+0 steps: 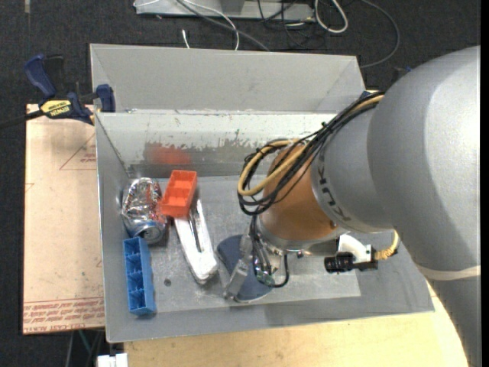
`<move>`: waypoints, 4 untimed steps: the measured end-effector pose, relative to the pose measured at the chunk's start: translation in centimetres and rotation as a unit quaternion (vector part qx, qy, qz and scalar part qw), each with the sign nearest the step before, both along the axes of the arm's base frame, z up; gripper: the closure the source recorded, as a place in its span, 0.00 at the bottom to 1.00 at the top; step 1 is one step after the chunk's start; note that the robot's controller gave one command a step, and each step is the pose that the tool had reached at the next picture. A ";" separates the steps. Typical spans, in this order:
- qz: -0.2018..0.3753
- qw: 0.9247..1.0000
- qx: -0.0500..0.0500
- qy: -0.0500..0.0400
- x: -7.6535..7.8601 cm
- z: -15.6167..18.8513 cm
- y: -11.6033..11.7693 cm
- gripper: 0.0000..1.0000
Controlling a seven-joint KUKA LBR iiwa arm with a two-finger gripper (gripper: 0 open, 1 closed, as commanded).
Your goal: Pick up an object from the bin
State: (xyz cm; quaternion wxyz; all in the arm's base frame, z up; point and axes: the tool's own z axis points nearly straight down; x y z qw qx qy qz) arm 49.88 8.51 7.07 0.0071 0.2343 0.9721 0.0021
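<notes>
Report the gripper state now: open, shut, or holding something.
Gripper: cannot be told whether open or shut. It sits low over the dark blue rounded thing.

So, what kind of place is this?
Probably a robotics lab: a grey robot arm reaches into a metal bin, and cables lie on the floor behind it.

- I see a dark speckled carpet floor (53,29) at the top and left.
- Black and white cables (334,29) trail across it up top.
- A pale flat unit (221,4) sits beside them.
</notes>
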 end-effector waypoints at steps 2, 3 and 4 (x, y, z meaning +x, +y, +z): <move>0.031 1.000 0.000 0.006 -1.6 0.0 -2.1 1.00; 0.031 0.999 0.000 0.007 -1.6 1.6 -2.1 1.00; 0.031 0.999 0.000 0.006 -1.6 2.6 -2.1 1.00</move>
